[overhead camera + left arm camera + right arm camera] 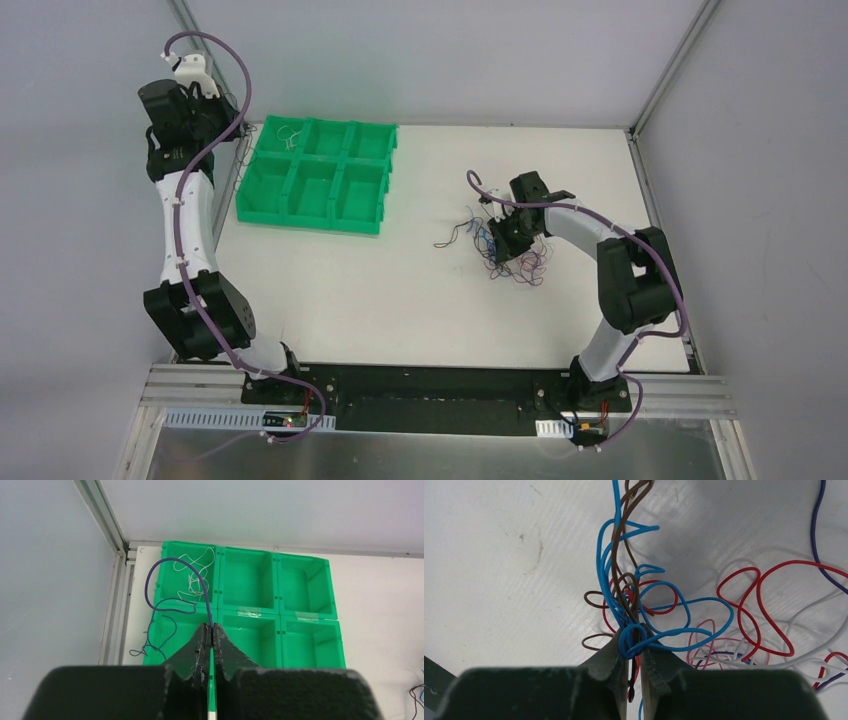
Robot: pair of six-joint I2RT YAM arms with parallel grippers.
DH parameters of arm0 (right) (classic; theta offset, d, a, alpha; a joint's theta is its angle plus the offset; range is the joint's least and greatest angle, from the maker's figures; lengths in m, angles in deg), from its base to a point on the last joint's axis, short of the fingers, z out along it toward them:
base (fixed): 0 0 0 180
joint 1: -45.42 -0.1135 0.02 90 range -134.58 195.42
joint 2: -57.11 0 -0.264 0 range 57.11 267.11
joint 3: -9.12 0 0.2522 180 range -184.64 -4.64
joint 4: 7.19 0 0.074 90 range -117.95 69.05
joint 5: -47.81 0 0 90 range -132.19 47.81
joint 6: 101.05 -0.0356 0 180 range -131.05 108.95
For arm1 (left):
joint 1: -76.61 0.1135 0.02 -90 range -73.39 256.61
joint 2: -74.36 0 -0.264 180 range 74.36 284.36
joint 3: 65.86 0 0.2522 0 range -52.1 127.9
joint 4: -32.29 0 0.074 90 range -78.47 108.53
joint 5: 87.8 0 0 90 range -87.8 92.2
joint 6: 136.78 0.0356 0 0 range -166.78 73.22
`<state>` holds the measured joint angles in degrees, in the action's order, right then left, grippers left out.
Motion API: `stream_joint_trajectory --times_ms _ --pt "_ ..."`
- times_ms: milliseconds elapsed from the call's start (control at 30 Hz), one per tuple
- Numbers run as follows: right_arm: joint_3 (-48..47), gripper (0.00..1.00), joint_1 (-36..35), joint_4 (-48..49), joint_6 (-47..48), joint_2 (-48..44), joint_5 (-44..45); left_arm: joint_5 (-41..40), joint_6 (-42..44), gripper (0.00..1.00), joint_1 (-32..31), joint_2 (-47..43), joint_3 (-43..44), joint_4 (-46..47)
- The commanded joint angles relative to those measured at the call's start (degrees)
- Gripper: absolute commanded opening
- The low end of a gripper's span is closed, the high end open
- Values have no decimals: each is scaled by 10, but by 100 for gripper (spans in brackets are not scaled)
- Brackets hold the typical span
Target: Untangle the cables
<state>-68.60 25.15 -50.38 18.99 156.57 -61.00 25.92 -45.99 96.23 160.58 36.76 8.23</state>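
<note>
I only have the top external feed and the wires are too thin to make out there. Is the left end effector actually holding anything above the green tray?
Observer: Yes. The left wrist view shows the left end effector shut on a dark blue wire that arcs over the green tray.
Operator: Is the far-left compartment empty?
Observer: No, a white wire lies in it.
Operator: And the right side?
Observer: The right end effector is shut on a knotted light blue wire, with a brown wire running through the same knot.
</note>
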Motion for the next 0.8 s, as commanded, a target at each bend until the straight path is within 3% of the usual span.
stream_joint_trajectory --times_ms 0,367,767 --pt "-17 13 0 -15 -2 6 -6 31 -5 0 7 -10 23 46" --pt "-27 13 -1 -18 -9 11 -15 -40 11 0 7 -35 138 13" --pt "-23 13 -1 -20 -9 8 -15 -22 -4 0 7 -29 129 6"
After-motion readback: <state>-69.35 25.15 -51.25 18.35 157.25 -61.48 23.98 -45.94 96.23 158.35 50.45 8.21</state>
